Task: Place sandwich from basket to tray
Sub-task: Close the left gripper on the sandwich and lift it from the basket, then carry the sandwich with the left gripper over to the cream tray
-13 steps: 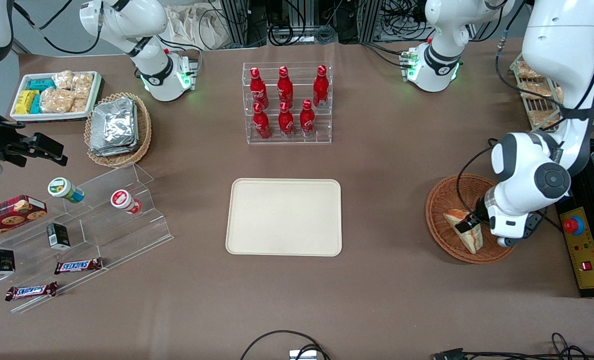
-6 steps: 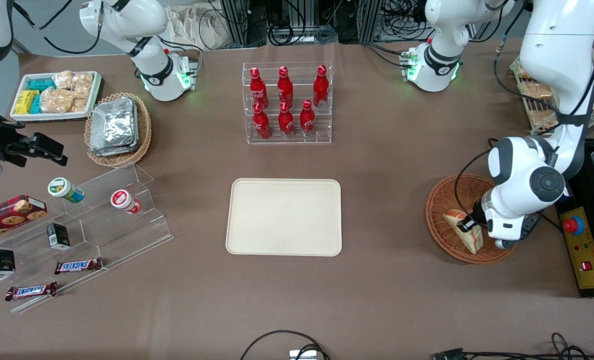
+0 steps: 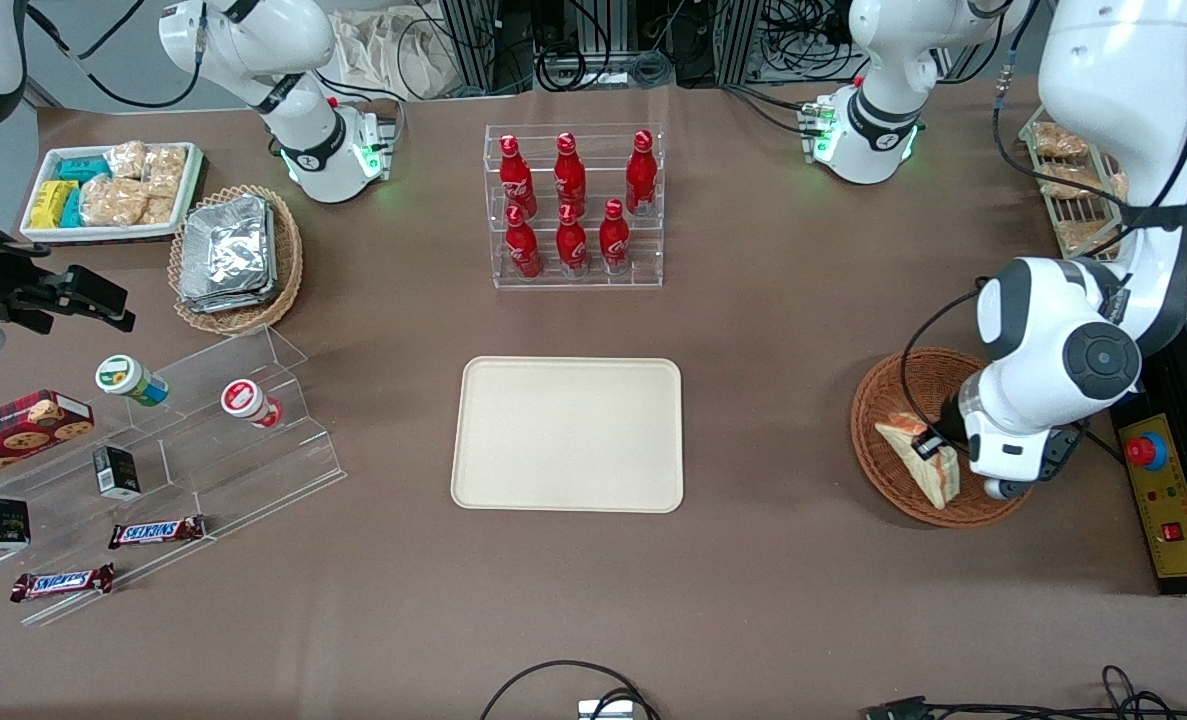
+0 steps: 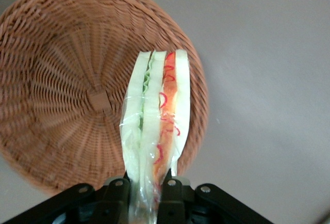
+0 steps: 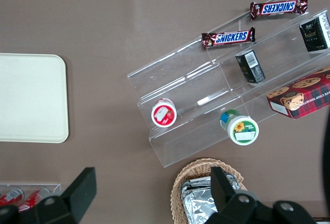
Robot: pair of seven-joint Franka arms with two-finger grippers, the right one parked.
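Brown table [image 3: 773,330], working arm's end. Left gripper [image 3: 928,447] low over reddish wicker basket [image 3: 878,405], fingers [image 4: 117,190] pinched tight on sandwich [image 4: 154,121] at one end. Sandwich upright on edge (bread and filling layers showing in wrist view), above basket's side nearer front camera; contact with weave unclear. Cream tray [image 3: 568,434] bare at table centre, well apart from basket.

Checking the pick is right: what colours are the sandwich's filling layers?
Green and red-orange between white bread, clearest in the left wrist view: sandwich, clamped in the gripper.
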